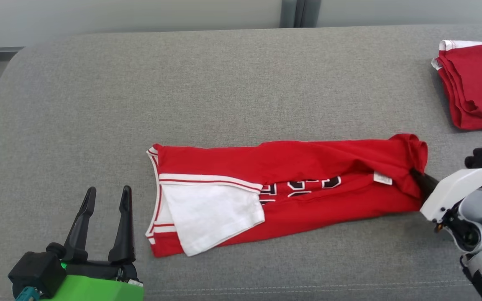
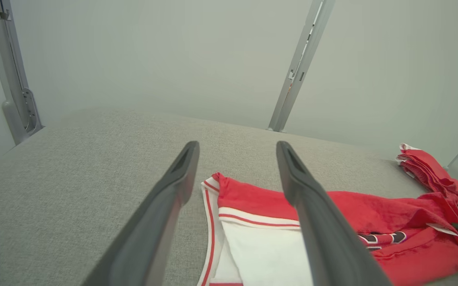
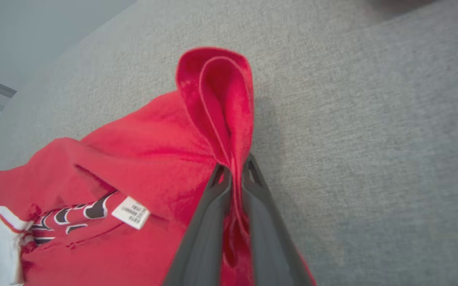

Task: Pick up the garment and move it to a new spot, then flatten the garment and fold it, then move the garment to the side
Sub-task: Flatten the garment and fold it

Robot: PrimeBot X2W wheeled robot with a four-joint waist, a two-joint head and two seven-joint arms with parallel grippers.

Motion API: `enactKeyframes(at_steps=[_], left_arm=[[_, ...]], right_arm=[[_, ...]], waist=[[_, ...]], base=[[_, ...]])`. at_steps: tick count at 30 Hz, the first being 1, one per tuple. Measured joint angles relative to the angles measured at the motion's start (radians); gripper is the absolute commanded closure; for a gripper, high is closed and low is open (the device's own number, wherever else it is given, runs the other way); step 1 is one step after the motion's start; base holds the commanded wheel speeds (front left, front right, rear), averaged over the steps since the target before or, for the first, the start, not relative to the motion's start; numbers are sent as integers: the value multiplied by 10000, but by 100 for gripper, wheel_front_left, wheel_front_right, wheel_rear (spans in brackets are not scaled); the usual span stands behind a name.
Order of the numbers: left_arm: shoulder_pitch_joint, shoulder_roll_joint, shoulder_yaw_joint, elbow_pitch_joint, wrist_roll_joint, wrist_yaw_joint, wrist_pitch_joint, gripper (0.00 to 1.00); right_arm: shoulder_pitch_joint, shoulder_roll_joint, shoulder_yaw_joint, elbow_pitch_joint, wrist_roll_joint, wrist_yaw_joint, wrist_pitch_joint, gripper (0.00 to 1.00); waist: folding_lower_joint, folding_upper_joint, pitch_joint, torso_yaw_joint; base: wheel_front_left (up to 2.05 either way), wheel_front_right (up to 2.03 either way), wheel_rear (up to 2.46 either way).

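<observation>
Fingers of the left gripper [image 1: 108,190] stand spread, empty, just left of the red garment [image 1: 308,163] lying on the grey cushion [image 1: 224,83]; the right gripper [image 3: 235,167] pinches the garment's right end; a folded red pile [image 1: 475,83] lies beyond.

Right pincer [image 3: 235,174] pinching red garment [image 3: 145,155] hem.

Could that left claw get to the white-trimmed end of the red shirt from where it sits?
Probably yes. The left claw stands open beside the white-trimmed end of the shirt, with bare grey cushion between them and nothing in the way.
</observation>
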Motion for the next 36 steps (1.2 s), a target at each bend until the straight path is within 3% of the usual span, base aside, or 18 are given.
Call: enactKeyframes(at_steps=[8, 17, 27, 36], left_arm=[[-34, 6, 58, -111, 12, -25, -15, 0], [-158, 40, 94, -255, 67, -52, -13, 0], [-313, 105, 130, -282, 146, -71, -13, 0], [-335, 201, 261, -368, 199, 0, -13, 0]], right_arm=[[-460, -1035, -696, -276, 236, 4, 393, 100], [-846, -1563, -1390, -715, 61, 2, 786, 100], [-684, -708, -911, -2071, 203, -2, 1544, 100], [-76, 245, -263, -4044, 1129, -4, 2594, 100]], waist=[[0, 0, 135, -572], [0, 0, 295, -1220], [0, 0, 414, -1705], [0, 0, 218, -1578]], base=[[0, 0, 0], [0, 0, 0], [0, 0, 0], [0, 0, 0]])
